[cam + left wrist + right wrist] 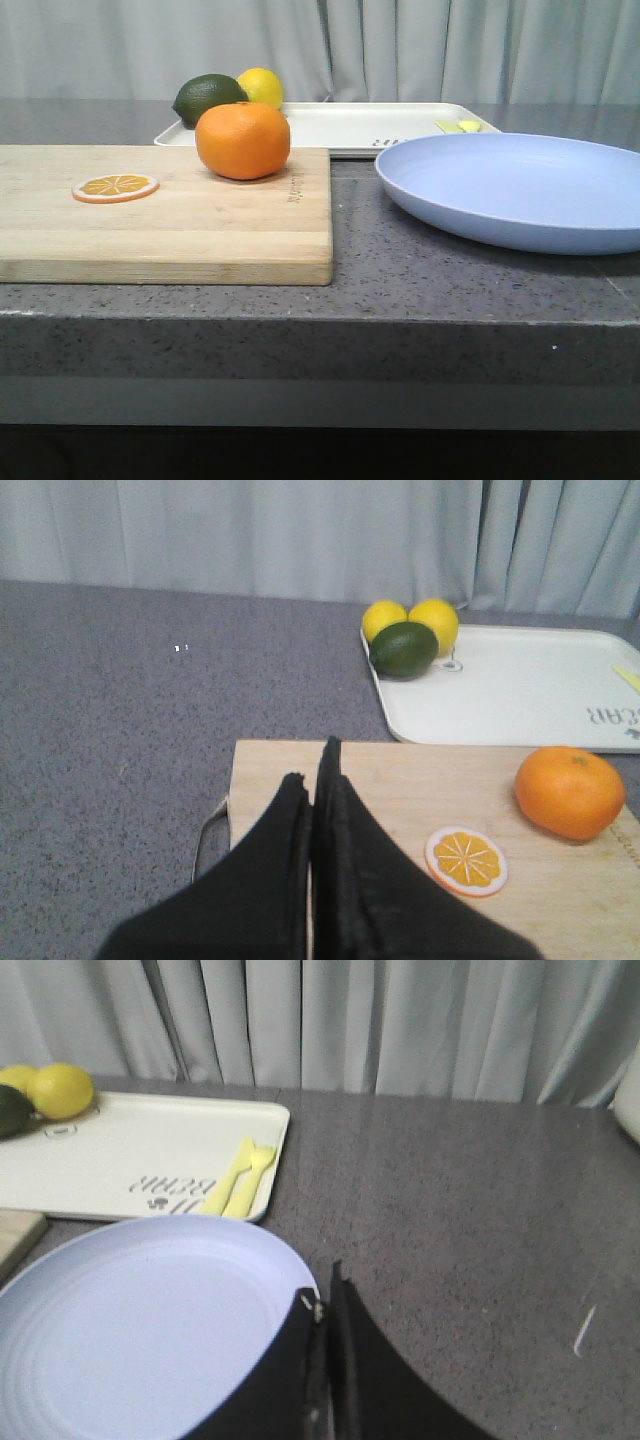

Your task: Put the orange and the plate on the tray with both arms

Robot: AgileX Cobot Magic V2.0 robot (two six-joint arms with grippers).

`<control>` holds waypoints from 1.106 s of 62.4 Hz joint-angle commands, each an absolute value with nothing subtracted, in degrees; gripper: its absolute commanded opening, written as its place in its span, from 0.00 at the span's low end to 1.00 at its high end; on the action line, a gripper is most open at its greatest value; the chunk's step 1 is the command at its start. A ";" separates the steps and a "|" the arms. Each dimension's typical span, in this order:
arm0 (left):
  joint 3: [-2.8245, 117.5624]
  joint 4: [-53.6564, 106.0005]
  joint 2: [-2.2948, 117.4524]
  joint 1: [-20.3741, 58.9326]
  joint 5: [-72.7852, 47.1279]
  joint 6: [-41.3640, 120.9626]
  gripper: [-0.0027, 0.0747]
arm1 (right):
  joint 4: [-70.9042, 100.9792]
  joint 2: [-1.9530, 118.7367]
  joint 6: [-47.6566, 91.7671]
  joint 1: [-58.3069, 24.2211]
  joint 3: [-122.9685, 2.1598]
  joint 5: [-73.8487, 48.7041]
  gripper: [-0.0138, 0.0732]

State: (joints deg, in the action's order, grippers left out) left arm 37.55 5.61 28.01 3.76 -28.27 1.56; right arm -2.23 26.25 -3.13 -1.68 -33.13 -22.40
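The orange [243, 140] sits on the far right part of a wooden cutting board [200, 230]; it also shows in the left wrist view [570, 792]. The pale lavender-blue plate [520, 190] lies on the counter to the right of the board. The off-white tray [400, 125] lies behind both. My left gripper [312, 762] is shut and empty above the board's left part, well apart from the orange. My right gripper [322, 1285] is shut and empty, over the plate's [150, 1320] right edge. Neither gripper shows in the front view.
An orange slice [115, 187] lies on the board. A dark green lime [208, 98] and lemons [436, 622] sit at the tray's left end [510, 690]. Yellow cutlery [240, 1178] lies at the tray's right end. The counter's front edge is close. Curtains hang behind.
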 commanded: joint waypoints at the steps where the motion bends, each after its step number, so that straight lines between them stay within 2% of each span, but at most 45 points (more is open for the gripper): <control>1: 39.63 5.93 30.82 3.59 -24.56 1.39 0.01 | -2.48 29.96 -3.00 -1.37 -35.20 -18.97 0.08; 21: 39.63 7.03 35.78 3.59 -25.09 1.39 0.01 | -2.48 38.66 -3.00 -1.37 -35.20 -20.83 0.08; 26: 39.63 7.03 36.82 3.59 -25.09 1.39 0.02 | -2.48 39.49 -3.00 -1.37 -35.20 -21.32 0.12; 32: 39.63 6.92 37.68 3.59 -25.18 1.39 0.13 | -2.48 39.86 -3.00 -1.37 -35.20 -21.33 0.29; 37: 39.63 6.92 38.70 3.59 -25.18 1.39 0.32 | -2.48 39.86 -3.00 -1.37 -35.20 -21.37 0.53; 39: 39.63 6.92 39.07 3.59 -25.07 1.39 0.42 | -2.48 39.86 -3.00 -1.37 -35.20 -21.37 0.64; 43: 39.63 6.78 39.67 3.59 -24.83 1.50 0.63 | -2.48 39.86 -3.00 -1.37 -35.20 -21.59 0.78; 47: 39.63 6.68 40.36 3.59 -24.56 1.98 0.75 | -2.48 39.86 -3.00 -1.37 -35.20 -21.88 0.90; 52: 39.63 6.68 41.61 5.08 -23.28 1.98 0.84 | -2.22 39.86 -3.00 -1.54 -35.20 -22.32 0.92; 61: 40.01 6.68 44.91 12.02 -20.35 3.19 0.84 | 0.00 39.86 -3.00 -2.98 -35.20 -23.52 0.91; 69: 43.63 5.64 50.87 20.19 -20.20 3.41 0.84 | -0.30 39.86 -1.65 -7.41 -35.20 -24.17 0.91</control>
State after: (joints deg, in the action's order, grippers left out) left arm 39.69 6.04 47.83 15.86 -25.09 3.10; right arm -0.43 39.73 -3.13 -5.41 -33.13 -27.23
